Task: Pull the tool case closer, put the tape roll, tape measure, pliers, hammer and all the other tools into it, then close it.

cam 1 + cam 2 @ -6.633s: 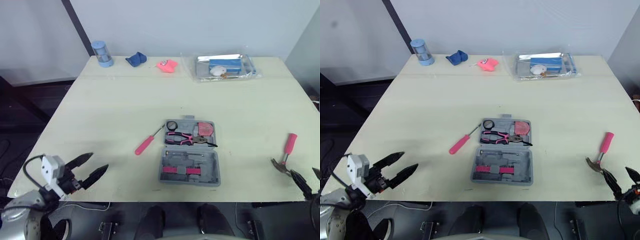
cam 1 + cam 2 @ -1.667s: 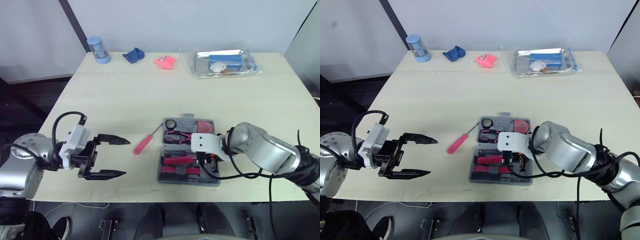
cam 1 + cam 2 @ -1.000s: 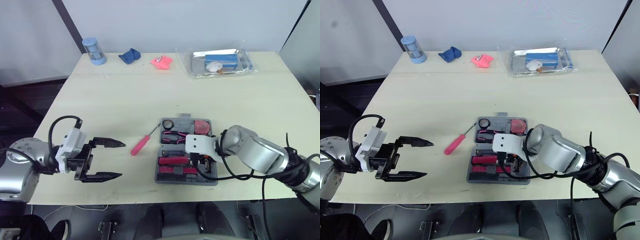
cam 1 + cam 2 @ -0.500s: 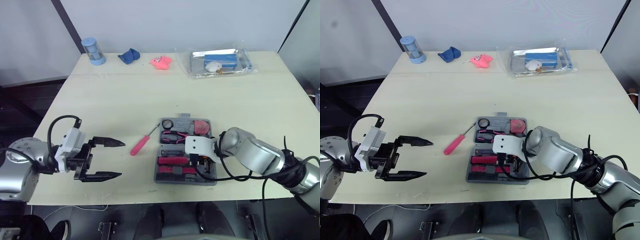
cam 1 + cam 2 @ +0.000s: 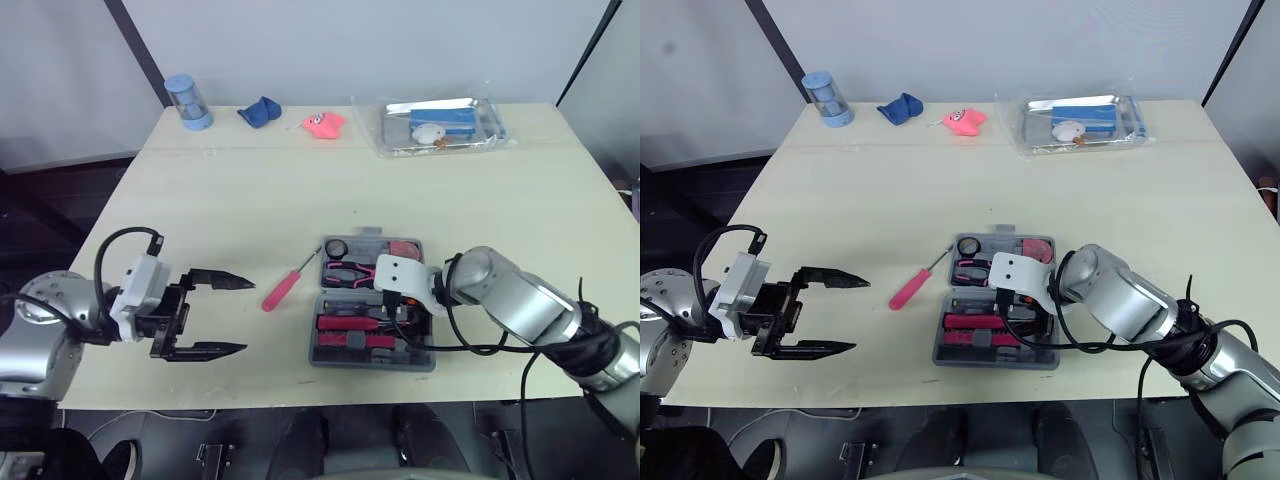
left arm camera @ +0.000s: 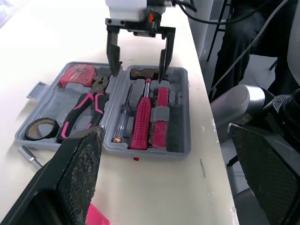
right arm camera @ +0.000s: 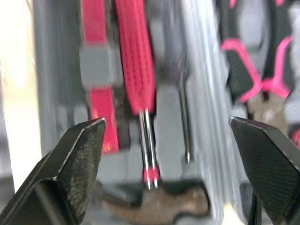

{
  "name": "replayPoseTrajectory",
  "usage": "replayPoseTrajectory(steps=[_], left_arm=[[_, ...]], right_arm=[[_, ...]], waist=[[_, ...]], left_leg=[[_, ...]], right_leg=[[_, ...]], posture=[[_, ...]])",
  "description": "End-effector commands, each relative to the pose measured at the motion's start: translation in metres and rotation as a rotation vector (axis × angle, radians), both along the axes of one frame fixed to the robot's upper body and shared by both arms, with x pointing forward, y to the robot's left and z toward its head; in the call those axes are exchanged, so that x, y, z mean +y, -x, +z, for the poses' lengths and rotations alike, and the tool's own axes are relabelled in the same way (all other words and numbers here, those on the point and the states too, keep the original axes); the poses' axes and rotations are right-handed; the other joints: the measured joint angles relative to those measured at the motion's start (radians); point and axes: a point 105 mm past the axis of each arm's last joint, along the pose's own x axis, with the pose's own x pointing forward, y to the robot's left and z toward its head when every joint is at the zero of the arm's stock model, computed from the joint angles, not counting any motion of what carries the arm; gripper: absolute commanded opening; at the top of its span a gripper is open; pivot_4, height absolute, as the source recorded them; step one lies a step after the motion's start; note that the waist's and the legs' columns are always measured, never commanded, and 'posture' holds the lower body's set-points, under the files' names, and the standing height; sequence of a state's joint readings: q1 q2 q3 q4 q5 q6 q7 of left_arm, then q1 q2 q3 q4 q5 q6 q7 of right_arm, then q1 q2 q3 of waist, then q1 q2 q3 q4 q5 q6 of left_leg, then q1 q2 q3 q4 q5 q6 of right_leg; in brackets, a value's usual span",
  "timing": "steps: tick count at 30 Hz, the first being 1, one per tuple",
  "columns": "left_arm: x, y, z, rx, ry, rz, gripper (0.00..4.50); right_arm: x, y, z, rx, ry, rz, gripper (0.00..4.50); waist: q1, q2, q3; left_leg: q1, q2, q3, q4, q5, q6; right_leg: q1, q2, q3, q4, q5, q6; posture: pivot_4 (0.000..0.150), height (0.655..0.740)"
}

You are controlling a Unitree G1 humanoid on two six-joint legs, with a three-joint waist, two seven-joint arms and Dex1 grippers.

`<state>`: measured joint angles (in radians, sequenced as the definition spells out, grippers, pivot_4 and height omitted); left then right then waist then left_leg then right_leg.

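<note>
The grey tool case (image 5: 425,358) lies open near the table's front edge. Its back half holds the tape roll (image 5: 337,249), pliers (image 5: 352,272) and red tape measure (image 5: 403,248). In the front half lie the red-handled hammer (image 6: 142,122) and a thin screwdriver (image 6: 123,117). My right gripper (image 6: 137,70) hangs open just above the hammer head (image 7: 154,201), holding nothing. A pink-handled screwdriver (image 5: 283,288) lies on the table left of the case. My left gripper (image 5: 245,316) is open, left of that screwdriver and level with it.
Along the far edge stand a blue cylinder (image 5: 186,102), a blue cloth (image 5: 259,111), a pink toy (image 5: 322,123) and a clear bag with a tray (image 5: 443,124). The table's front edge runs just in front of the case.
The hammer, which lay near the table's right edge, now lies in the case's front half. The right gripper has moved far left, over its head. The left gripper has edged right.
</note>
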<state>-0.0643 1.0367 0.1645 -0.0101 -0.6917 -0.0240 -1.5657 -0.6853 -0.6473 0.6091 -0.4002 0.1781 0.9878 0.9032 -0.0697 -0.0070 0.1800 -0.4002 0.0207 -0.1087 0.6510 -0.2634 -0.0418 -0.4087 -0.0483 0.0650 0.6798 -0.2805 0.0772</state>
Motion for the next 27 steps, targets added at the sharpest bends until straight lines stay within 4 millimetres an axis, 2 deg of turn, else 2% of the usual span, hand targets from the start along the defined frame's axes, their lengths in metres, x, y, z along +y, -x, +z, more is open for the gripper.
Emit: replayPoseTrajectory(steps=[1,4,5,6,10,20,22,27], left_arm=[[-0.004,0.005,0.006,-0.016,0.009,-0.065,4.5],[-0.006,0.004,0.005,-0.016,0.013,-0.069,4.5],[-0.006,0.004,0.005,-0.017,0.015,-0.071,4.5],[-0.007,0.004,0.005,-0.017,0.016,-0.073,4.5],[-0.008,0.003,0.004,-0.019,0.019,-0.076,4.5],[-0.01,0.002,0.003,-0.018,0.023,-0.071,4.5],[-0.01,0.002,0.003,-0.017,0.024,-0.067,4.5],[-0.011,0.002,0.003,-0.01,0.048,-0.037,4.5]], right_arm=[[0.005,-0.002,0.014,-0.04,-0.152,0.032,3.89],[0.006,0.0,0.01,-0.028,-0.219,0.061,2.89],[0.008,0.001,0.007,-0.026,-0.248,0.074,2.35],[0.01,0.002,0.003,-0.02,-0.269,0.084,2.09],[0.009,0.004,-0.012,0.0,-0.293,0.111,0.12],[-0.005,-0.001,-0.064,0.021,-0.171,0.1,0.04],[-0.006,-0.002,-0.065,0.014,-0.177,0.09,0.04],[-0.005,-0.006,-0.037,-0.029,-0.298,0.053,0.04]], waist=[[0.0,0.0,0.0],[0.0,0.0,0.0],[-0.001,0.0,0.0],[-0.001,-0.001,0.0],[-0.001,-0.001,0.0],[-0.003,-0.001,-0.001],[-0.003,-0.002,-0.001],[-0.001,-0.002,-0.001]], left_leg=[[0.0,0.0,0.0,0.0,0.0,0.0],[0.0,0.0,0.0,0.0,0.0,0.0],[0.0,0.0,0.001,0.0,0.0,0.0],[0.0,0.0,0.0,0.0,0.0,0.0],[0.0,0.0,0.001,0.0,0.0,0.0],[0.001,0.0,0.001,0.001,0.0,0.0],[0.002,0.0,0.001,0.001,0.0,0.0],[0.003,0.0,0.0,0.001,0.0,0.0]], right_leg=[[0.0,0.0,0.0,0.0,0.0,0.0],[0.0,0.0,0.0,0.0,0.0,0.0],[0.0,0.0,0.0,0.0,0.0,0.0],[0.0,0.0,0.0,0.0,0.0,0.0],[0.0,0.0,0.0,0.001,0.0,0.0],[0.001,0.0,0.001,0.001,0.0,0.0],[0.001,0.001,0.001,0.001,0.0,0.0],[0.003,0.001,0.001,0.001,0.0,0.0]], posture=[[0.15,0.74],[0.15,0.74],[0.15,0.74],[0.15,0.74],[0.15,0.74],[0.15,0.74],[0.15,0.74],[0.15,0.74]])
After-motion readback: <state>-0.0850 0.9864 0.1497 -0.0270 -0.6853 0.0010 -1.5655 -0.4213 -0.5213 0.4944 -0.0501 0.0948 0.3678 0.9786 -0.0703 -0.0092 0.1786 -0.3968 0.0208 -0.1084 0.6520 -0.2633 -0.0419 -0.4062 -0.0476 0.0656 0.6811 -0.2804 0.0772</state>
